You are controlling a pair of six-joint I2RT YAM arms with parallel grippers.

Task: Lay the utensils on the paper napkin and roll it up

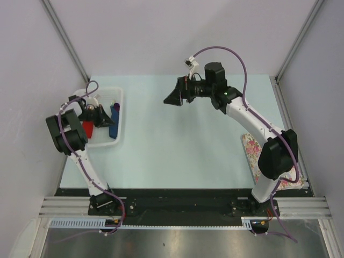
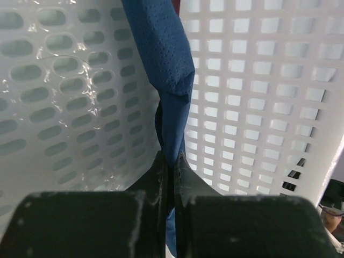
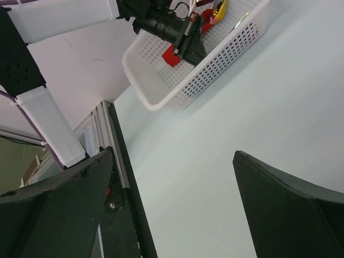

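Pinching the folded paper napkin (image 2: pixel 171 59) inside the white perforated basket (image 1: pixel 121 110), the left gripper (image 2: pixel 172 161) is clamping it tight beside a red object (image 1: pixel 87 129). The napkin's long axis is running away from the fingers, along the basket. Rightward, the right gripper (image 1: pixel 172 97) is hovering spread wide over the table (image 1: pixel 177 150), with a floral cloth (image 1: pixel 249 146) lying under its arm.

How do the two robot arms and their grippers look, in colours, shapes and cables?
The left arm and the right arm both have white links and bulky black joints. A purple cable runs along each. The left gripper and the right gripper have matte black, wedge-shaped fingers.
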